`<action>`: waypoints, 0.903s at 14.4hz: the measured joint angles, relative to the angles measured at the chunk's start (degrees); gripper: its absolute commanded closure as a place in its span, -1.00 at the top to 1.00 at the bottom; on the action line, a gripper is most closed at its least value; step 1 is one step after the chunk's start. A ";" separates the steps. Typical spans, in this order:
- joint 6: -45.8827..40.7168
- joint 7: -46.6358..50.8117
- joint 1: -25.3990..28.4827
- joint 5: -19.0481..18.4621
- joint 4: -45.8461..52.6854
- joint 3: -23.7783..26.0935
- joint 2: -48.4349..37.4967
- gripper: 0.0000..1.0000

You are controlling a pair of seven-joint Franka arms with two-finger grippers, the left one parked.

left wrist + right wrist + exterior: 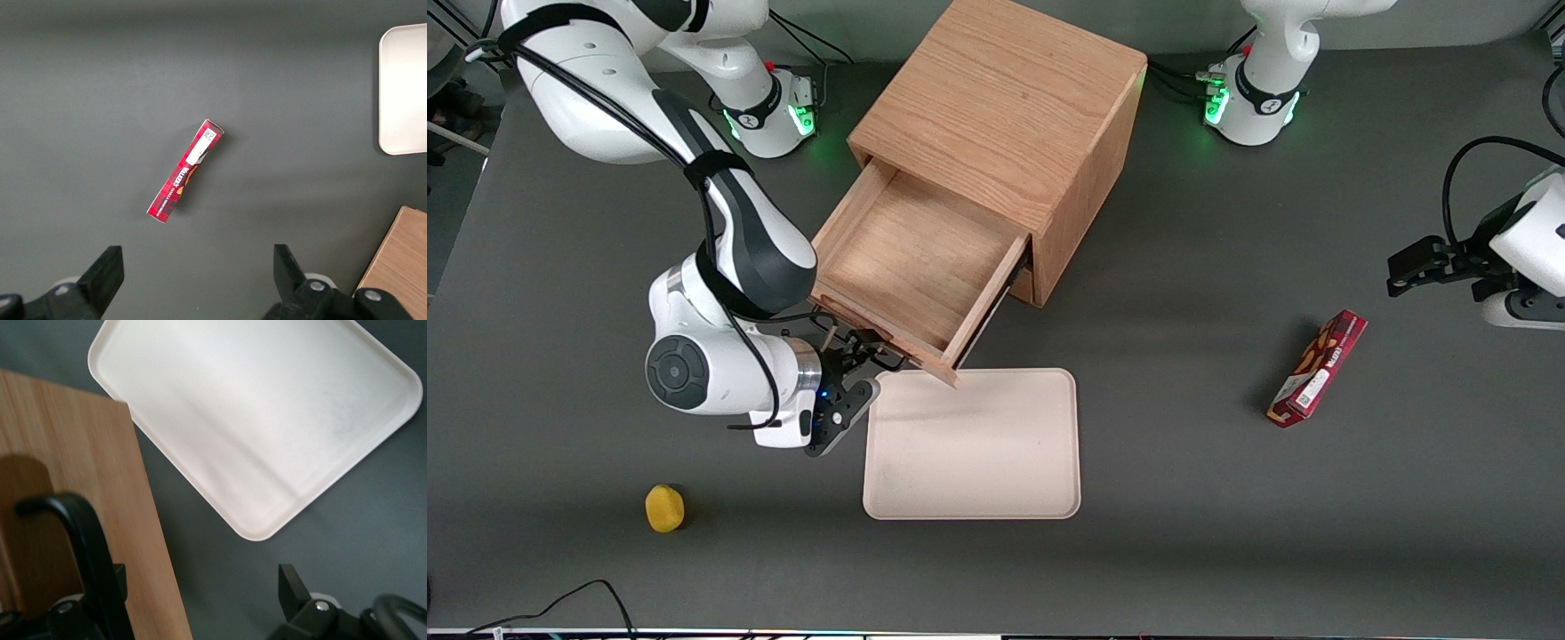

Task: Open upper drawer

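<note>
The upper drawer (911, 267) of the wooden cabinet (1005, 116) is pulled a long way out, and its plain wooden inside shows with nothing in it. Its front edge hangs over a corner of the cream tray (974, 444) that lies on the dark table (1183, 498). The gripper (852, 360) sits right at the drawer front, by the thin black handle (80, 540). In the right wrist view its fingers are spread apart, with one finger (293, 590) out over the table and nothing squeezed between them. So I think the pulling is about done. Next, the arm should back away slowly without bumping the drawer or the tray.
</note>
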 measured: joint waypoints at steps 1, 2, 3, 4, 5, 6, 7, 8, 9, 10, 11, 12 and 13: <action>-0.74 -0.07 0.00 -0.12 0.54 -0.16 0.06 1.00; -1.37 -0.12 0.00 -0.29 1.09 -0.29 0.12 1.00; -1.95 -0.24 -0.01 -0.37 1.80 -0.44 0.17 1.00; -2.65 -0.40 -0.03 -0.40 2.54 -0.55 0.20 1.00; -3.23 -0.48 -0.01 -0.43 3.26 -0.78 0.20 1.00; -4.10 -0.56 0.05 -0.44 4.02 -1.18 0.21 1.00; -4.87 -0.64 0.08 -0.44 4.72 -1.49 0.22 1.00; -5.39 -0.68 0.10 -0.44 5.33 -1.65 0.23 1.00; -6.12 -0.69 0.19 -0.44 5.98 -1.74 0.24 1.00; -6.80 -0.69 0.30 -0.44 6.81 -1.83 0.25 1.00; -7.40 -0.69 0.36 -0.56 7.83 -1.98 0.25 1.00; -8.10 -0.69 0.34 -0.63 8.91 -2.08 0.24 1.00; -9.08 -0.69 0.33 -0.68 9.98 -2.16 0.22 1.00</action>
